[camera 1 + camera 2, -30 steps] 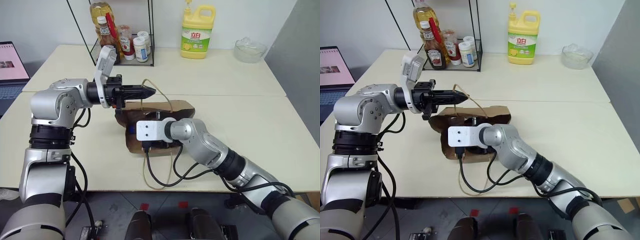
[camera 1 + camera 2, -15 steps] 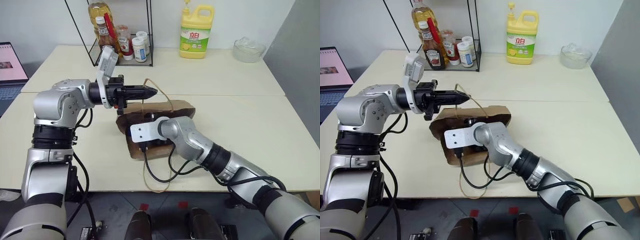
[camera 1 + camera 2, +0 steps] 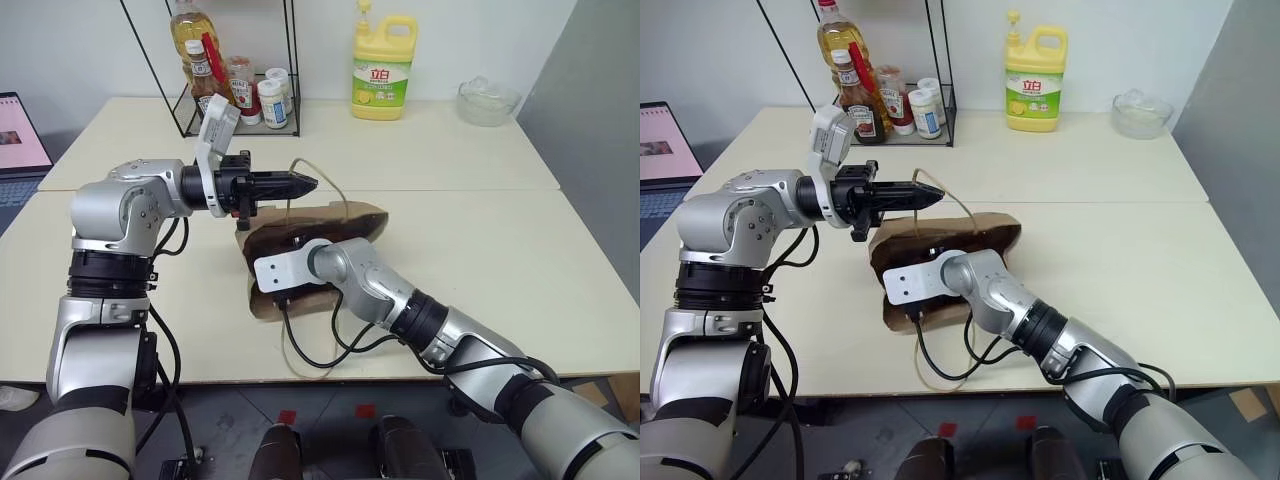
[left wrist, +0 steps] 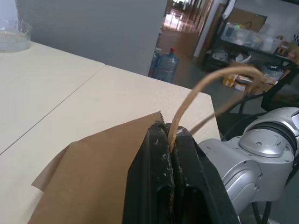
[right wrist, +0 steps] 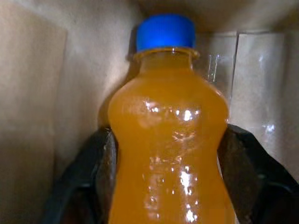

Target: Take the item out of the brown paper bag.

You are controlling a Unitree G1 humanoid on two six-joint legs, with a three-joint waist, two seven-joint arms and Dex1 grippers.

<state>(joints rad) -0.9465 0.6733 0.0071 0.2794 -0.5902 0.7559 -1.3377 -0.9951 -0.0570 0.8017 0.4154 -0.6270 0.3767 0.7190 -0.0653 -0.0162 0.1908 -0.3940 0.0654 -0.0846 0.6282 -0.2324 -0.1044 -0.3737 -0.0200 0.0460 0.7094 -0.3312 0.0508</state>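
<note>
The left hand point(image 3: 305, 183) is closed on the cord handle point(image 4: 187, 112) and lifts it, so the brown paper bag point(image 3: 340, 222) on the table point(image 3: 470, 250) stays open – inside, the bottle point(image 5: 168, 154) lies between the right hand's point(image 5: 168, 186) fingers point(image 5: 100, 168), grip uncertain.

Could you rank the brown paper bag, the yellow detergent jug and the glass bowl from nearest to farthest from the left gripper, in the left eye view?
1. brown paper bag, just below the left gripper
2. yellow detergent jug, behind
3. glass bowl, far right corner
</note>
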